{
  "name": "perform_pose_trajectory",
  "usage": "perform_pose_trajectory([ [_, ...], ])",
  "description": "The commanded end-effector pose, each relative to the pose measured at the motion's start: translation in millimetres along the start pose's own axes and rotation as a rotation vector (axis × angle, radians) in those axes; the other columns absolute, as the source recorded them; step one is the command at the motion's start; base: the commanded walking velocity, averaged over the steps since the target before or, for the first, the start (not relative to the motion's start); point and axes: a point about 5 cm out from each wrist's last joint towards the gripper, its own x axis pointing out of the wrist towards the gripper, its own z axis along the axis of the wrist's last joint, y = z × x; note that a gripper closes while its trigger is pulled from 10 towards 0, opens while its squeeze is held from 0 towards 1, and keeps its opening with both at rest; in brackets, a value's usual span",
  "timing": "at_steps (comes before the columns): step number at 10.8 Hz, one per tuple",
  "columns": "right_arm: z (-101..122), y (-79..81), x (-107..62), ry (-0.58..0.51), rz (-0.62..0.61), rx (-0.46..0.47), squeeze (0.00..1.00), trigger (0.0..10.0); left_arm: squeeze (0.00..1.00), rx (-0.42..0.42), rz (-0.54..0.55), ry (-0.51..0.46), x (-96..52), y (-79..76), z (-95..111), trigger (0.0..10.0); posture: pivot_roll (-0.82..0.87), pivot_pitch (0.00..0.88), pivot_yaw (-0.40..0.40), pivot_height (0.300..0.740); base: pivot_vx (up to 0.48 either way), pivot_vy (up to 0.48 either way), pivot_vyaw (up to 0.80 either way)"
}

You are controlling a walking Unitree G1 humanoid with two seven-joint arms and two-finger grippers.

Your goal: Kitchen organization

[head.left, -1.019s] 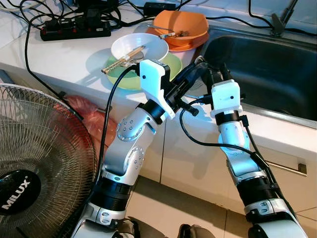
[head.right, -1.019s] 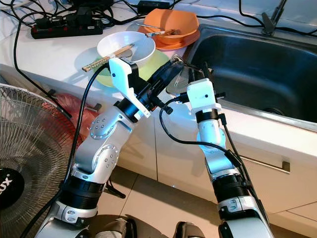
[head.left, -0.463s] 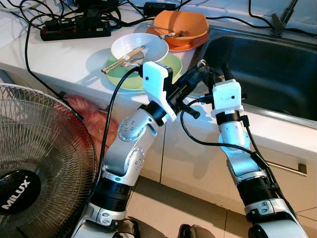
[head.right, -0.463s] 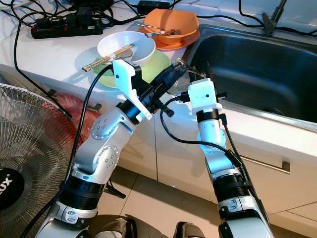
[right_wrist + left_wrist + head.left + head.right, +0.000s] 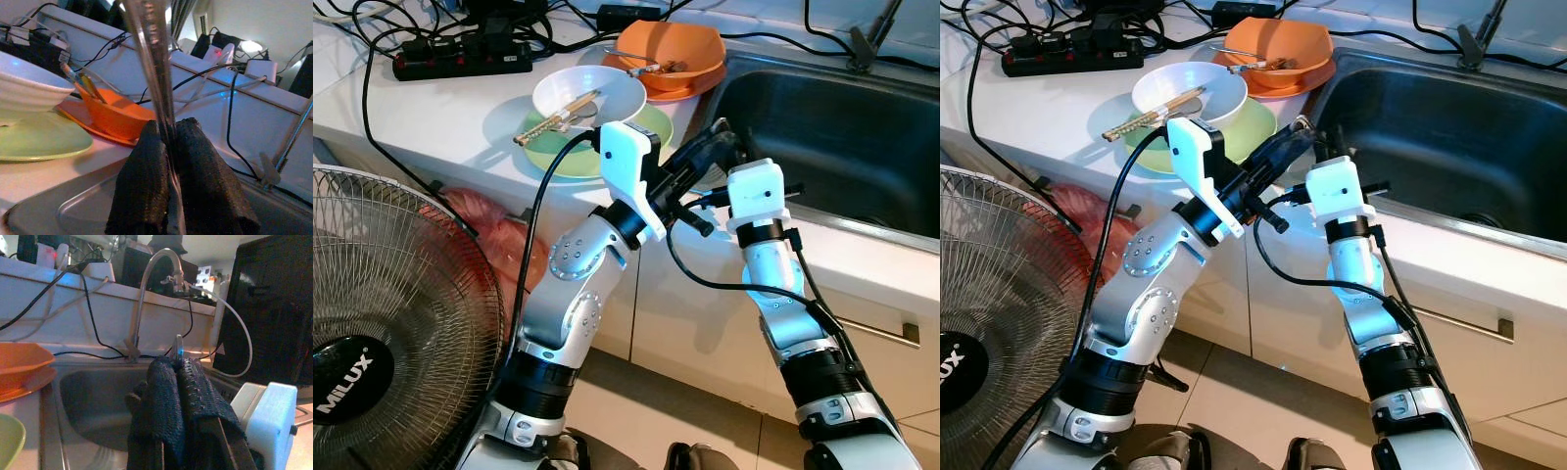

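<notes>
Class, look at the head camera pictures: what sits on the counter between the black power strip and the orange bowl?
In the left eye view, a white bowl holding wooden chopsticks sits there, stacked on a light green plate.

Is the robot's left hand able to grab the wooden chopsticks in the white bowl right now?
Probably not yet: the left hand is shut on a metal utensil, though the wooden chopsticks in the white bowl lie uncovered nearby.

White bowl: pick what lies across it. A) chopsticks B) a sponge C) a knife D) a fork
A: a pair of chopsticks lies across the white bowl, which sits on the green plate beside the sink.
</notes>
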Motion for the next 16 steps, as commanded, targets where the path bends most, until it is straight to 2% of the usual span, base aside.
perform_pose_trajectory([
  [1, 3, -6.1, 3.0, -0.014, -0.028, 0.015, 0.0, 0.0, 0.0, 0.005, 0.0, 0.009, -2.3, 0.9, -1, 10.0, 0.01, 0.132, 0.034, 0.74, 0.0, 0.0, 0.0],
  [2, 3, -6.3, 3.0, -0.013, -0.03, 0.011, 0.0, 0.0, 0.0, 0.017, 0.002, 0.016, -2.3, 1.1, -1, 10.0, 0.01, 0.132, 0.034, 0.74, 0.0, 0.0, 0.0],
  [3, 2, -6.6, 2.9, -0.012, -0.034, 0.01, 0.0, 0.0, 0.79, 0.036, 0.005, 0.042, -2.0, 1.7, -5, 10.0, 0.01, 0.127, 0.035, 0.74, 0.0, 0.0, 0.0],
  [4, 2, -6.5, 2.7, -0.011, -0.035, 0.009, 0.0, 0.0, 1.0, 0.042, 0.003, 0.059, -2.1, 2.0, -7, 10.0, 0.01, 0.125, 0.036, 0.74, 0.0, 0.0, 0.0],
  [6, 1, -7.3, 2.3, -0.008, -0.041, 0.009, 0.0, 0.0, 1.0, 0.049, 0.01, 0.057, -1.4, 2.2, -8, 10.0, 0.01, 0.124, 0.037, 0.74, 0.0, 0.0, 0.0],
  [7, 1, -7.9, 2.2, -0.005, -0.047, 0.011, 0.0, 0.0, 0.75, 0.056, 0.001, 0.052, -1.3, 1.3, -7, 10.0, 0.01, 0.122, 0.037, 0.74, 0.0, 0.0, 0.0],
  [8, 0, -8.8, 2.4, -0.002, -0.055, 0.008, 0.0, 0.0, 0.0, 0.056, 0.01, 0.04, -1.2, 2.0, -5, 10.0, 0.01, 0.119, 0.036, 0.74, 0.0, 0.0, 0.0],
  [10, 2, -12.3, 4.4, -0.007, -0.081, -0.002, 0.0, 0.0, 0.0, 0.062, 0.017, 0.012, -0.4, 3.6, 0, 10.0, 0.01, 0.118, 0.035, 0.74, 0.0, 0.0, 0.0],
  [11, 3, -19.9, 5.9, -0.011, -0.146, -0.013, 0.0, 10.0, 0.0, 0.064, 0.016, 0.003, -0.5, 3.2, 1, 10.0, 0.01, 0.122, 0.035, 0.74, 0.0, 0.0, 0.0],
  [12, 7, -33.8, 9.9, -0.03, -0.232, -0.037, 0.0, 10.0, 0.0, 0.067, 0.013, -0.003, -1.1, 1.9, 1, 10.0, 0.01, 0.124, 0.034, 0.74, 0.0, 0.0, 0.0],
  [14, 5, -45.0, 11.3, -0.017, -0.312, -0.047, 0.0, 10.0, 0.0, 0.074, 0.022, 0.003, -2.4, 2.8, 0, 10.0, 0.01, 0.125, 0.032, 0.74, 0.0, 0.0, 0.0],
  [15, 0, -47.5, 11.3, 0.01, -0.336, -0.022, 0.0, 10.0, 0.0, 0.079, 0.037, 0.017, -5.2, 5.1, -4, 10.0, 0.01, 0.125, 0.032, 0.74, 0.0, 0.0, 0.0],
  [16, -5, -48.7, 12.1, 0.032, -0.337, -0.035, 0.0, 10.0, 0.0, 0.094, 0.132, 0.068, -16.5, 17.7, -16, 10.0, 0.01, 0.128, 0.034, 0.74, 0.0, 0.0, 0.0],
])
